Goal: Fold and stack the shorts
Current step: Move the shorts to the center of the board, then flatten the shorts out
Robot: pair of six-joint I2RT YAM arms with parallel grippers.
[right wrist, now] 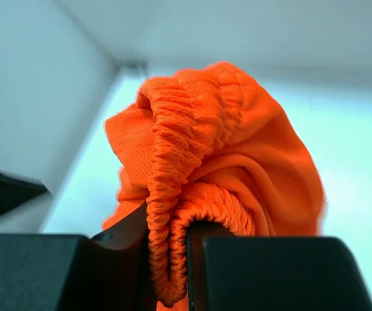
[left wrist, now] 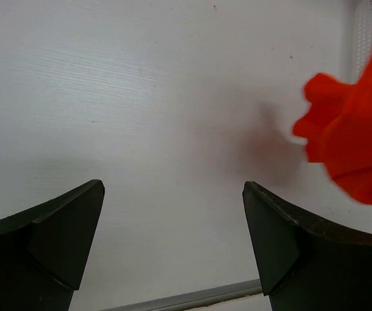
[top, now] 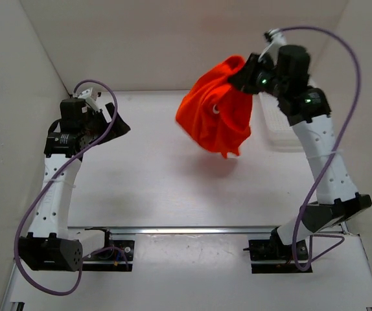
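The orange-red shorts (top: 214, 115) hang bunched in the air over the back middle of the table. My right gripper (top: 243, 76) is shut on their gathered elastic waistband (right wrist: 166, 214), which is pinched between the two fingers in the right wrist view. A bit of the white drawstring (top: 216, 109) shows on the cloth. My left gripper (top: 122, 127) is open and empty above the table at the back left. In the left wrist view the gripper (left wrist: 173, 194) has its jaws wide apart, and the shorts (left wrist: 358, 139) hang at the right edge.
A white plastic mesh basket (top: 278, 128) stands at the back right, partly behind my right arm; its wall also shows in the left wrist view (left wrist: 371, 26). White walls enclose the table on the left, back and right. A metal rail (top: 192, 230) runs along the near edge.
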